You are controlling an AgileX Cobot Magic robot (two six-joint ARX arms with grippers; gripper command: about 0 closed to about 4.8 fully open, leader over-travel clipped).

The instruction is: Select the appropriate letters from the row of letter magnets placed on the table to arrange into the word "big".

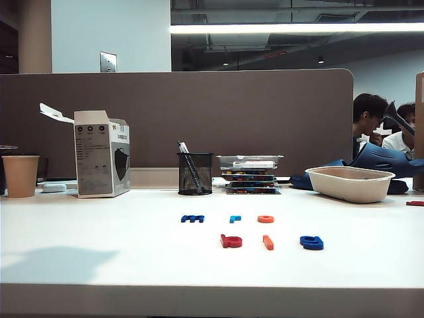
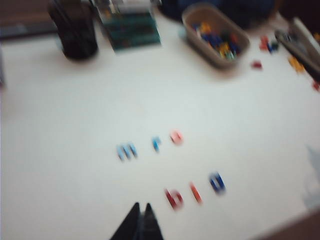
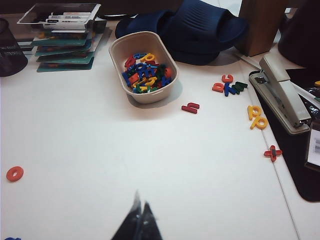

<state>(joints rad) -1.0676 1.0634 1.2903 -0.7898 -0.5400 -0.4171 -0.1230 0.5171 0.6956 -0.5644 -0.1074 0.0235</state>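
Letters for "big": we see 3 in a front row on the table (image 1: 99,232) — red ring w/ stem (image 1: 231,242), orange bar (image 1: 267,242), dark blue rounded letter (image 1: 311,242), left to right in ext. view, apart from each other.
Back row: dark blue comb-like letter (image 1: 193,218), small light blue letter (image 1: 235,218), orange ring (image 1: 265,218); sits behind the front row, well apart from it.
Left wrist view: blurred; we make out both rows, red letter (image 2: 173,198) nearest the cam.
Left gripper (image 2: 140,212): tips pressed together, nothing between them; hangs above bare table just short of the red letter, touching no magnet.
Right gripper (image 3: 140,210): fingers closed tight, nothing held; over bare white table, orange ring (image 3: 14,173) off to one side, well apart.
Ext. view arms: we see neither gripper there.
Beige tray (image 3: 120,52): full of mixed colour letters, stands at the table's right rear in ext. view.
Loose letters: red one (image 3: 190,107) just beside the tray; more in orange, blue, green, yellow nearer the stapler (image 3: 282,95).
Mesh pen cup (image 1: 195,173): rear centre, pens inside; stack of flat packs (image 1: 252,175) just beside it.
Left rear: paper cup (image 1: 20,175) and open white carton (image 1: 101,159), near each other, not touching.
Behind tray: dark blue slipper (image 3: 200,27).
Background: brown partition (image 1: 199,112), 2 ppl beyond it at far right.
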